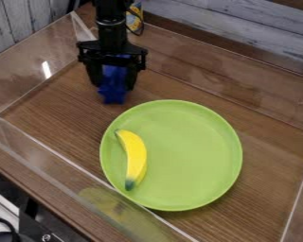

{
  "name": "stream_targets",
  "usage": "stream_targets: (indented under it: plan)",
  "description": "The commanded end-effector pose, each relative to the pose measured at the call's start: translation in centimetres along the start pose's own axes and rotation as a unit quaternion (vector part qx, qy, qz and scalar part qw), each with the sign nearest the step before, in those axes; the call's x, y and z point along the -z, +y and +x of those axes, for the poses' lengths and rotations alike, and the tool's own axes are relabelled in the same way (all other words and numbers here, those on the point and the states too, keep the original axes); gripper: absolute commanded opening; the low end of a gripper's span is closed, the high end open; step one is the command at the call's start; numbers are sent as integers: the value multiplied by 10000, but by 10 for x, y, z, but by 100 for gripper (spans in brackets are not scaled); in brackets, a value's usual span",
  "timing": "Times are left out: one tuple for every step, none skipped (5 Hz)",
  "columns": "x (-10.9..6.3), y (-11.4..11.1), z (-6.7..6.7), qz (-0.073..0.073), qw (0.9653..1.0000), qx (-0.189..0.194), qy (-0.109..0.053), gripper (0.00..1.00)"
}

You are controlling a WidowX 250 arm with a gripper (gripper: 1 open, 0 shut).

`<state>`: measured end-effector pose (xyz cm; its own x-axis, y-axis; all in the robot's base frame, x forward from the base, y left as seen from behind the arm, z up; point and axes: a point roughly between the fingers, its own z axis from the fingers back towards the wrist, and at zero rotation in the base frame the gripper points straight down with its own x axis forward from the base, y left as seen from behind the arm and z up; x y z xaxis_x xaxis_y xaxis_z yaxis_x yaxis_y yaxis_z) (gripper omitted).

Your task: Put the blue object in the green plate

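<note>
The blue object (113,85) is a small deep-blue ridged block, just up and left of the green plate (192,156). My black gripper (111,77) comes down from above and straddles the block, one finger on each side of it. The fingers stand close against the block, and hold it. The block's lower end is on or very near the wooden table, but I cannot tell if it touches it or is raised off it. The green plate is large, round and lime-green, lying in the middle of the table.
A yellow banana (132,158) lies on the left part of the plate. Clear plastic walls (27,71) ring the table on the left, front and right. A grey plank wall stands behind.
</note>
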<state>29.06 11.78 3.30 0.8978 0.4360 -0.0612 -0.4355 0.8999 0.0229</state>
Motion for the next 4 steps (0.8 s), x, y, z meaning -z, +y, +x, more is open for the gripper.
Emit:
stream_targets:
  plan:
    - [9,-2,1,-20,10000,-23,22,0]
    - [11,-4,2,-31,10000,-22,4,0]
    - [12,-5,3,-36,10000,-7,-15,0]
    - [12,-7,3,-36,10000,19,-35,0]
